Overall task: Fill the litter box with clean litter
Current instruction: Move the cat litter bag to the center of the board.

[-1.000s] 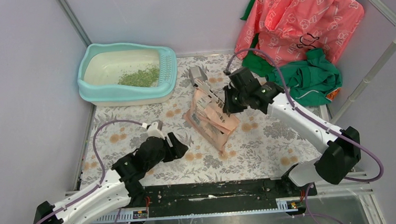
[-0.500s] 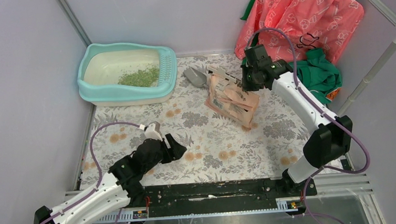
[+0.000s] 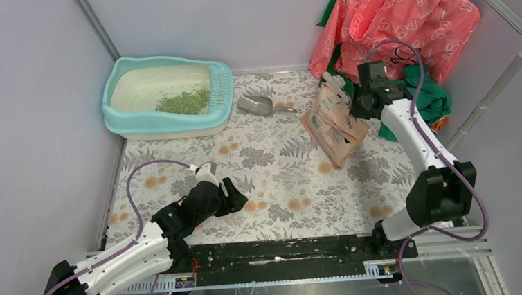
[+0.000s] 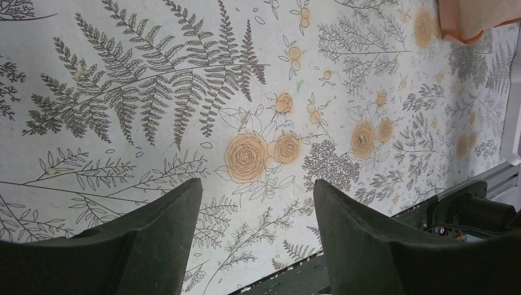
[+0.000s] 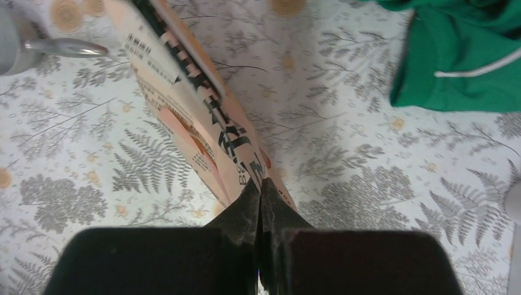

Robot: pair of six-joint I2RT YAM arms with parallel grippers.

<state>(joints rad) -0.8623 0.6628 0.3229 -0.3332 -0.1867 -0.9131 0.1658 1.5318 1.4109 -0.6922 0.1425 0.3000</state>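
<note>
The litter box sits in the far left corner of my counter, with its slotted rim end facing right. A thin patch of clean litter lies in the cream pan toward that slotted end, and the rest of the pan floor shows bare.

Just right of the box, but not touching it, the grey scoop lies flat on the flowered cloth. Its bowl is nearer the box and its handle points right.

Beyond the handle is the pink-orange printed bag. My right fingers have it by its upper edge. On the right wrist camera those fingers are pressed tight together with a fold of the bag pinched between them. The bag slants away toward the scoop handle. I cannot tell whether its lower end touches the counter.

Behind the right arm, a green garment and a pink-red printed one are heaped in the far right corner.

My left fingers are near the front left, well away from the box. On the left wrist camera they are spread wide over the cloth with nothing between them.
</note>
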